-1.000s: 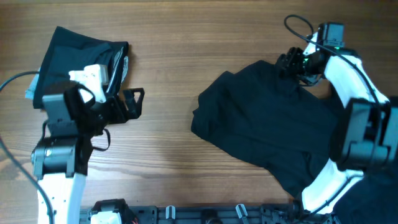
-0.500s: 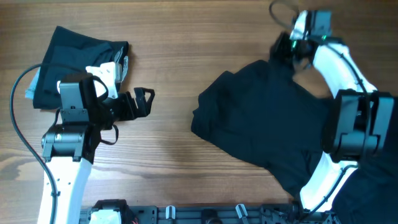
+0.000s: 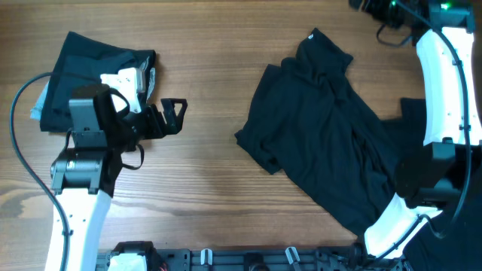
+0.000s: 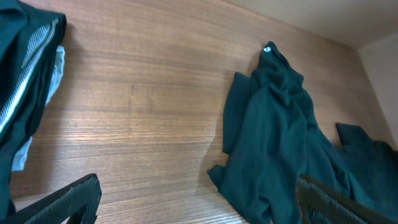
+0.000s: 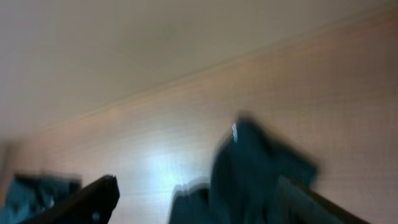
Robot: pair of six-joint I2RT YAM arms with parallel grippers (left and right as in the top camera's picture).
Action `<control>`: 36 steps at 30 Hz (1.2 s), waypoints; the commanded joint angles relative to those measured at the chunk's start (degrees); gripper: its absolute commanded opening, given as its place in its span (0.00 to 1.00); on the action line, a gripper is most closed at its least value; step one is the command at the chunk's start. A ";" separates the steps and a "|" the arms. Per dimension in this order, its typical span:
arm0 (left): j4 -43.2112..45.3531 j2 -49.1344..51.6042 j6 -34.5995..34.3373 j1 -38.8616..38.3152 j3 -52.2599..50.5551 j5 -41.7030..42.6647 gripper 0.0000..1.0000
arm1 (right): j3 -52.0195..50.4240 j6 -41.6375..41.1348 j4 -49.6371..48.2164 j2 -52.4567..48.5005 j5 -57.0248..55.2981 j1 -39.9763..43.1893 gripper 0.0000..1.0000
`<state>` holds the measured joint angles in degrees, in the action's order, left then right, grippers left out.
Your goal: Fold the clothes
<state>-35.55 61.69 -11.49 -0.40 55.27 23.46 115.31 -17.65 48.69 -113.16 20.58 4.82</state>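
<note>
Right of centre on the table (image 3: pixel 211 45), a crumpled black shirt (image 3: pixel 324 128) runs far tip to near-right edge; right gripper (image 5: pixel 196 183), wide and empty, sits near that far tip, closer than left gripper (image 3: pixel 175 114), also wide, empty, well left.

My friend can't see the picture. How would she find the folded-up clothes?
Start at the wooden table and go to its left side, beside the left arm. The folded clothes are the compact dark bundle there with a pale blue edge; the other garment sprawls crumpled on the right.
</note>
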 commanded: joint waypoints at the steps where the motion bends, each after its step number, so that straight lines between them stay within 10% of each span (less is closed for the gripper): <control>1: 0.37 5.31 -1.07 -2.73 0.68 0.87 1.00 | -0.02 6.88 7.74 -0.39 4.13 -1.36 0.81; 17: 18.82 39.69 -3.67 -26.40 0.68 -2.71 0.69 | -0.02 9.79 17.42 2.05 9.53 -2.23 0.76; 25: 20.57 42.38 -4.42 -26.29 0.68 0.33 0.04 | -0.02 9.77 17.11 2.05 9.16 -2.23 0.75; 36: -6.47 17.59 -5.25 4.87 9.22 -11.56 0.04 | -0.66 3.54 24.06 2.01 -7.91 -1.42 0.76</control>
<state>-39.22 86.87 -16.86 -3.57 63.20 17.06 115.15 -11.64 71.70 -112.90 17.82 2.74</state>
